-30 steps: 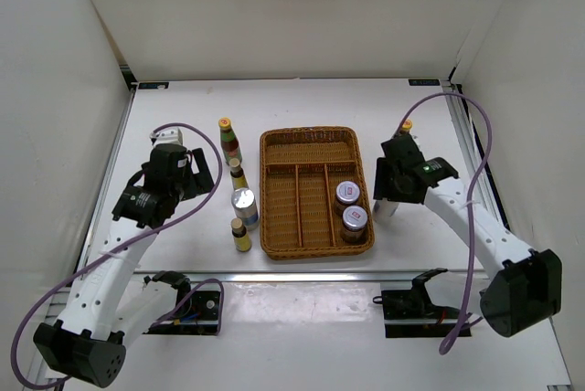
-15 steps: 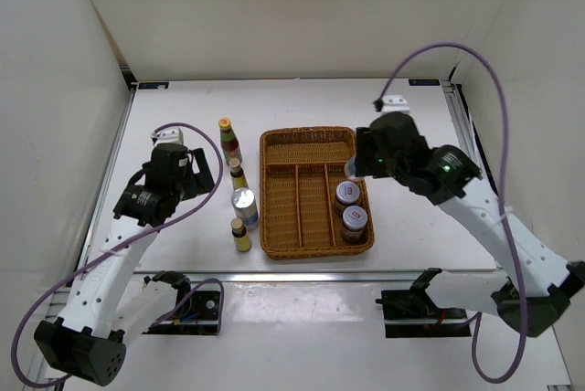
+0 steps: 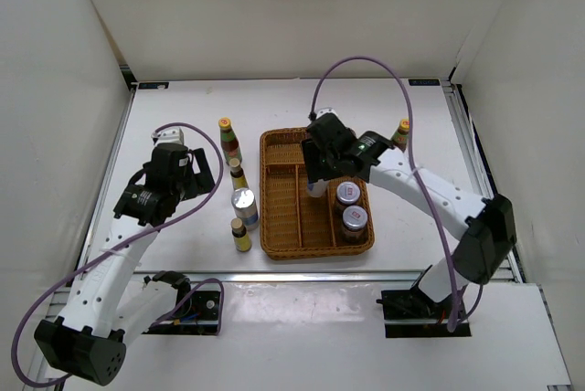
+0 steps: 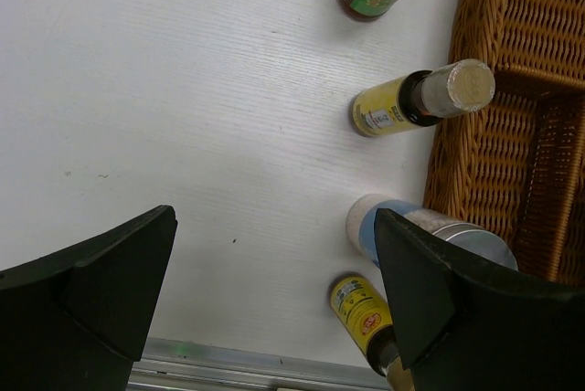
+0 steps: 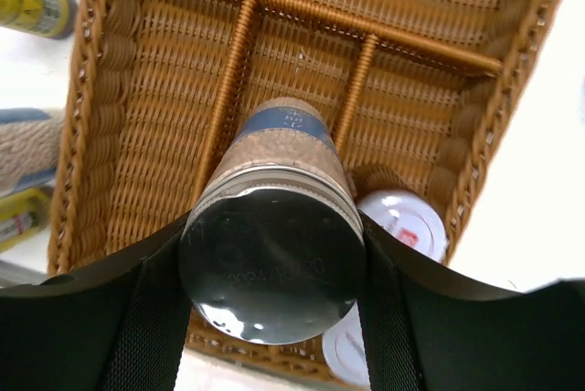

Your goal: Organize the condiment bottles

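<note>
Left pincer (image 4: 274, 318): I see its dark, blunt jaws spread wide with nothing between them, above the white table (image 3: 183, 108)
Row left of tray: four stand just beside the rim; from far to near, a slim sauce bottle (image 3: 228, 140), a tiny brown bottle (image 3: 237, 173), a silver-lidded jar (image 3: 243, 206), a second tiny bottle (image 3: 240, 234)
Wicker tray (image 3: 266, 227): brown woven cane, rectangular, with rod dividers
Right pincer (image 5: 271, 313): closed part way on the round body of a blue-labelled jar (image 5: 283, 163), its smooth metal lid toward the wrist camera, over the middle long compartment; I cannot tell if its base touches the weave
Right compartment: two lidded jars (image 3: 346, 194), upright, close together
Right of tray: another sauce bottle (image 3: 402, 133) on the table
</note>
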Controlling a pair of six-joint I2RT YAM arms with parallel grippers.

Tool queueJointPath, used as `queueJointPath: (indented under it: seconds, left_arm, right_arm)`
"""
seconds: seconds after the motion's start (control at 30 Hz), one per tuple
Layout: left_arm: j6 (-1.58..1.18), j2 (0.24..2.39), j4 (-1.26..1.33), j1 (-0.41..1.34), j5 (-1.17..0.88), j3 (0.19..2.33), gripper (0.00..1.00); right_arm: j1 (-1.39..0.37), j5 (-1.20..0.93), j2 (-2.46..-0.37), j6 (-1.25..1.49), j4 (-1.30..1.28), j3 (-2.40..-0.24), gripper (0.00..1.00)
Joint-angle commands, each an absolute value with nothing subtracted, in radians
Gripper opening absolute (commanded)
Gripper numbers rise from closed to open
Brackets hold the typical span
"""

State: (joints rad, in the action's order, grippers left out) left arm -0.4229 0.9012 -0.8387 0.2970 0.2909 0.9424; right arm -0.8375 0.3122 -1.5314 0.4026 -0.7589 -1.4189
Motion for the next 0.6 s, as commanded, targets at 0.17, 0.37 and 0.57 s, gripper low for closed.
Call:
queueJointPath:
  seconds: [0.17, 0.37, 0.57]
  left_arm:
    - [-0.399, 0.861, -0.841, 0.301, 0.238, 0.968, 1.00]
    - [-0.308, 0.842, -0.746, 0.313, -0.053, 0.959, 1.00]
    - [-0.275, 0.876, -0.733, 0.386, -0.196, 0.992, 1.00]
  right_arm:
    - [-0.838, 0.316, -1.654, 0.397, -0.637, -1.414, 0.20]
    - [-0.838, 0.347, -1.661, 0.407, -0.646, -1.414, 0.87]
    - [-0.828, 0.390, -1.617, 0.407, -0.710, -1.477, 1.00]
